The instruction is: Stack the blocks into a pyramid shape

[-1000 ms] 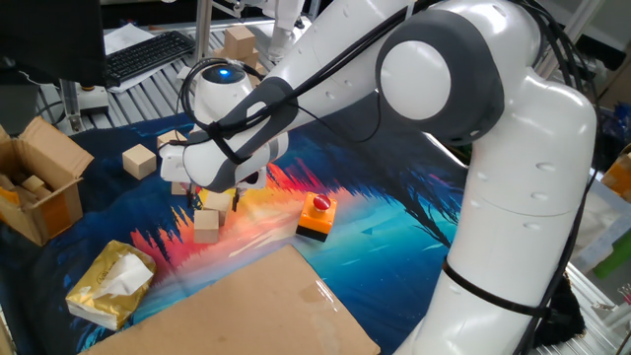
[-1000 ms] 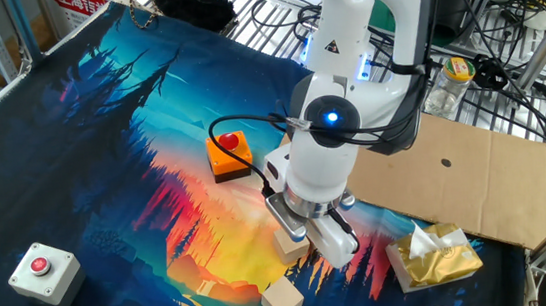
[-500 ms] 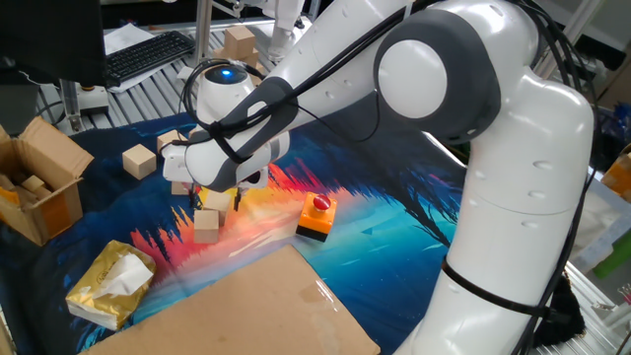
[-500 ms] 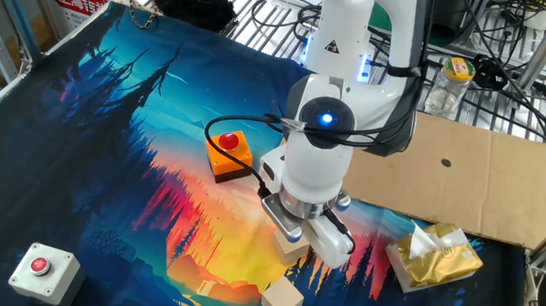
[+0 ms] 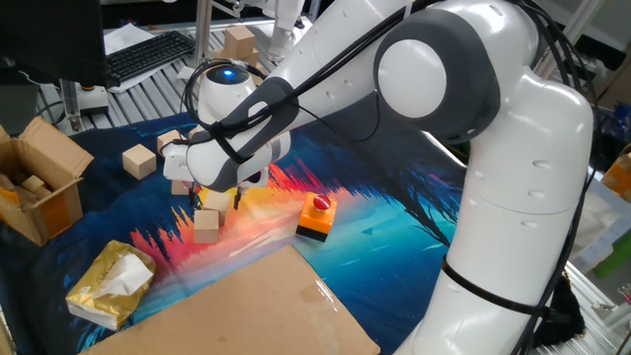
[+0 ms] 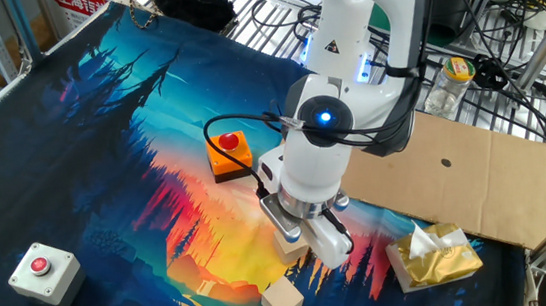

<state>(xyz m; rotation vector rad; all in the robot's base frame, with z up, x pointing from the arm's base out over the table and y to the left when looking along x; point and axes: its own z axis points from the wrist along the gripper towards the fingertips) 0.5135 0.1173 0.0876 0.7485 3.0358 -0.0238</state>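
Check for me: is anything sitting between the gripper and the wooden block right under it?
Nothing visible does. The gripper hangs directly over the block on the mat, its fingers reaching down beside the block. The orange button block and the tissue pack lie off to the sides, clear of that path.

Your count, per kind:
- wooden blocks (image 5: pixel 139 161): six countable on tabletop in one fixed view, some partly hidden by arm; only three show in other fixed view.
- red-button boxes: two; one orange-and-black button box (image 6: pixel 229 153), one grey button box (image 6: pixel 41 271).
- yellow tissue pack (image 5: pixel 110 284): one.
- flat cardboard sheet (image 6: pixel 456 171): one.
- open cardboard box (image 5: pixel 44 187): one.
- keyboard (image 5: pixel 148 54): one.
- robot arm (image 5: pixel 463 118): one.
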